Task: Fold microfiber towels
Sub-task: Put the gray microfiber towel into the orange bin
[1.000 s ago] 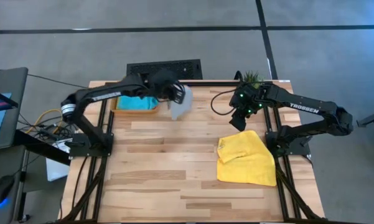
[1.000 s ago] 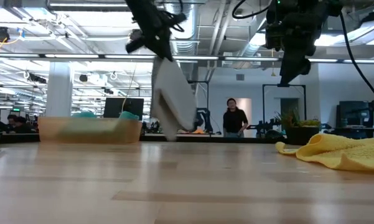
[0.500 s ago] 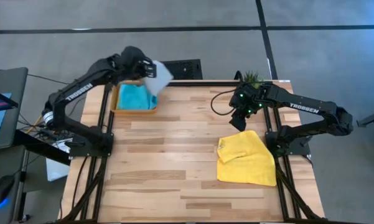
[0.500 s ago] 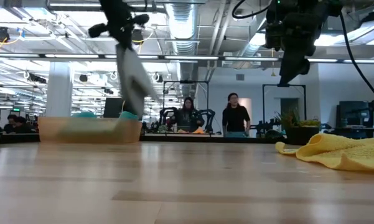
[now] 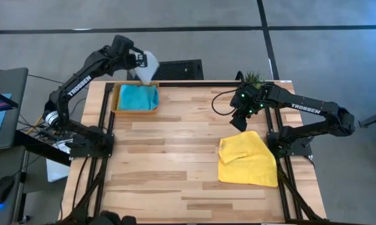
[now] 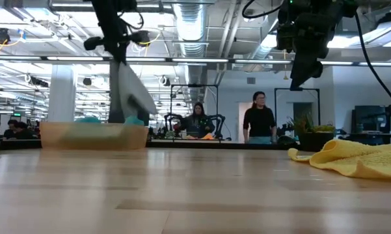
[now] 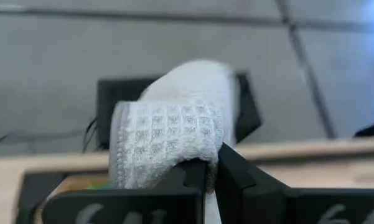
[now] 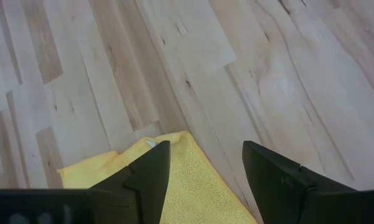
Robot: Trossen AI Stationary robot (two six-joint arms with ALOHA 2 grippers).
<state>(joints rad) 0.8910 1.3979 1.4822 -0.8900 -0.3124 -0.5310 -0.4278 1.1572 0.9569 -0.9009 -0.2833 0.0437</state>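
- Plainly, the pale grey waffle-weave microfiber towel [image 5: 146,65] is thin, light and limp: it hangs from the left gripper [image 7: 210,171] as a folded, drooping bundle, so it should take whatever shape it is laid in and will not hold a crease unaided.
- The left gripper's jaws are clenched on a bunched edge of this grey towel, high over the far left corner of the light wooden slatted table [image 5: 175,162], at the far edge of the tray.
- A pinch on a corner or hem looks the sensible hold for such cloth; gripped mid-panel, it would likely bunch.
- The shallow orange rectangular tray [image 5: 116,100] sits at the far left of the table and holds a sky blue microfiber towel [image 5: 137,97], which fills most of it; in the low view this towel [image 6: 133,119] peeps above the tray's rim.
- The crumpled yellow microfiber towel [image 5: 247,159] lies on the right side of the table, partly folded over on itself, soft and loosely heaped.
- The right gripper [image 8: 199,165] hovers well above the table, near the yellow towel's far edge, jaws released and empty.
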